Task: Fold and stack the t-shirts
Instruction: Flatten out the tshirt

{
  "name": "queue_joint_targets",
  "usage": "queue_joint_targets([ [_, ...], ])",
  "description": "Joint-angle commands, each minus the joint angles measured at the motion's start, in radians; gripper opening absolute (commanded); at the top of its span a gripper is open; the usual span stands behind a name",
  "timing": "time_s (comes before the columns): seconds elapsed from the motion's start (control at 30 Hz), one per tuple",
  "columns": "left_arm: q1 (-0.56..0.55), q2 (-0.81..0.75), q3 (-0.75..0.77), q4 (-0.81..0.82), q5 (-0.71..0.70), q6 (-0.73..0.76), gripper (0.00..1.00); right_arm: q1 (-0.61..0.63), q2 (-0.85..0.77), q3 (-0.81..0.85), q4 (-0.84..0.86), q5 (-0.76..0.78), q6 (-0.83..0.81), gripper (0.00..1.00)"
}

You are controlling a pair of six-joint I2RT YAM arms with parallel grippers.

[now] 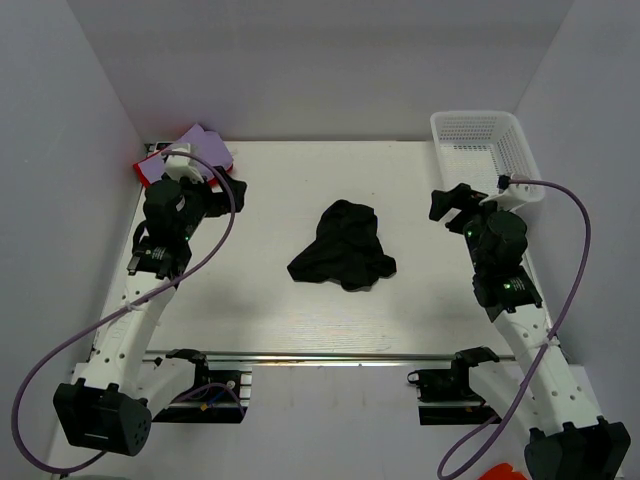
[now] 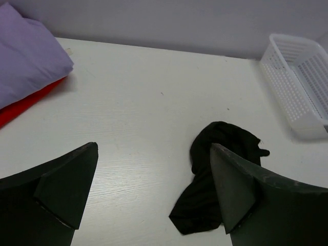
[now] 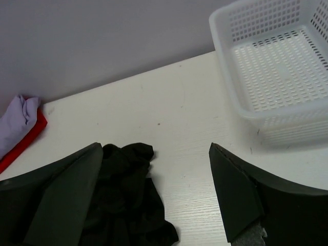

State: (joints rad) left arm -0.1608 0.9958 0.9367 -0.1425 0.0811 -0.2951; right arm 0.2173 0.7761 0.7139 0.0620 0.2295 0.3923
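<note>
I've got the black tee (image 1: 343,246) crumpled in the middle, last to fold I reckon; left fingers (image 2: 61,195) and right fingers (image 3: 241,195) spread, empty, flanking it.

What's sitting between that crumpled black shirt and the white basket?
Nothing: only bare white tabletop separates the black t-shirt from the mesh basket, clearest in the top external view.

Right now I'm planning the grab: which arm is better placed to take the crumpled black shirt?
Right, narrowly: the right gripper, open, hangs beside the black shirt; the left gripper is nearer the folded stack.
</note>
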Motion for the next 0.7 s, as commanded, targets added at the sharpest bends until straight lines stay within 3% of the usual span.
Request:
queue_joint_targets([
  [0.0, 0.001, -0.005, 0.013, -0.003, 0.127, 0.027, 1.00, 0.001, 0.008, -0.008, -0.007, -0.067, -0.004, 0.90],
  [0.1, 0.001, 0.018, -0.039, 0.058, 0.155, -0.071, 1.00, -0.001, 0.040, -0.014, -0.007, -0.105, -0.049, 0.90],
  [0.2, 0.001, 0.082, -0.081, 0.113, 0.279, -0.046, 1.00, 0.001, 0.135, 0.012, -0.030, -0.081, -0.044, 0.90],
  [0.37, -0.031, 0.230, -0.110, 0.081, 0.341, -0.007, 1.00, 0.005, 0.288, 0.123, -0.133, -0.160, -0.049, 0.90],
  [0.47, -0.081, 0.352, -0.130, 0.090, 0.368, 0.016, 1.00, 0.008, 0.357, 0.153, -0.120, -0.342, -0.062, 0.90],
  [0.67, -0.210, 0.547, -0.107, 0.055, 0.301, 0.034, 0.98, 0.045, 0.477, 0.183, -0.073, -0.550, -0.050, 0.90],
])
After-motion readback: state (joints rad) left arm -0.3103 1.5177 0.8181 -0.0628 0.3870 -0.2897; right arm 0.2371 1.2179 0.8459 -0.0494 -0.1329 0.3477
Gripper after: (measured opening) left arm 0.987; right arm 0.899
